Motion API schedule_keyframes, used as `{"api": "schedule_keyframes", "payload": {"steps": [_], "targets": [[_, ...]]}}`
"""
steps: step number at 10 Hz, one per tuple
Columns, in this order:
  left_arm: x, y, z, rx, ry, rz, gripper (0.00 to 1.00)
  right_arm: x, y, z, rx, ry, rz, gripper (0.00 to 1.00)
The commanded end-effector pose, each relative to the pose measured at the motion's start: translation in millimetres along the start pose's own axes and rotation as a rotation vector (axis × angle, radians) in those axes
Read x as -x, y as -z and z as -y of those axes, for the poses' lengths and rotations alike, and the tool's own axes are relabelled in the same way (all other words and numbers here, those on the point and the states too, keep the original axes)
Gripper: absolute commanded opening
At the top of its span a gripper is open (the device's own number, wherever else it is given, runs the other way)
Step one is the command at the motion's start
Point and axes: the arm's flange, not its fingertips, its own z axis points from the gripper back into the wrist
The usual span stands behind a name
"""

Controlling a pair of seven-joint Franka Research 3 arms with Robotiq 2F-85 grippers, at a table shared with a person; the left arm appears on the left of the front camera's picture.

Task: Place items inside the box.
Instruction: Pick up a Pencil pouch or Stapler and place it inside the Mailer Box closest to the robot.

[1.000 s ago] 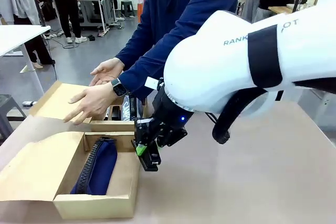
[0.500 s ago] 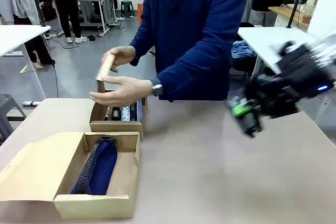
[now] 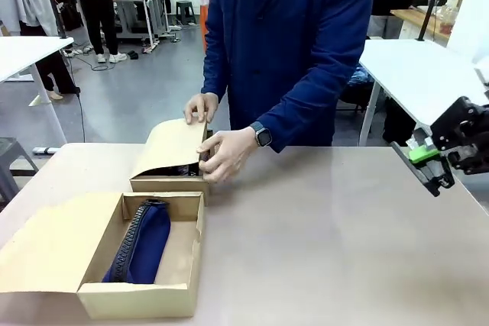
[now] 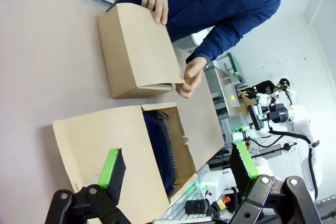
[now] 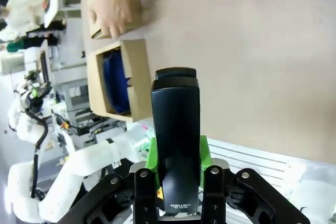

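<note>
Navy pouch (image 3: 145,238) sat in the open near box (image 3: 137,301); a person's hands (image 3: 227,154) held the far box (image 3: 170,146) nearly shut. Right gripper (image 3: 425,159) clutched a black stapler (image 5: 176,129) well apart, unboxed; left gripper (image 4: 177,163) gaped wide, empty

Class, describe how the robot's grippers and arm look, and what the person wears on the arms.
The left gripper and right gripper are black, each with two angular fingers lined with bright green pads. The left arm is smooth, rounded and white, with a black cable running along it. The person wears long navy blue sleeves and a dark wristwatch.
</note>
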Motion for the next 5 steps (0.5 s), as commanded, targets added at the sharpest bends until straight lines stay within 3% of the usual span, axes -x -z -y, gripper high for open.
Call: {"api": "schedule_keyframes", "payload": {"steps": [1, 4, 5], "targets": [[0.5, 1.2, 0.2, 0.020, 0.015, 0.015, 1.00, 6.7, -8.3, -6.8, -0.026, -0.026, 0.008, 0.33], [0.5, 1.2, 0.2, 0.020, 0.015, 0.015, 1.00, 0.2, 0.9, -1.1, 0.007, 0.004, -0.002, 0.33], [0.5, 1.2, 0.2, 0.020, 0.015, 0.015, 1.00, 1.2, 8.9, -19.1, 0.011, -0.072, -0.040, 0.33]]}}
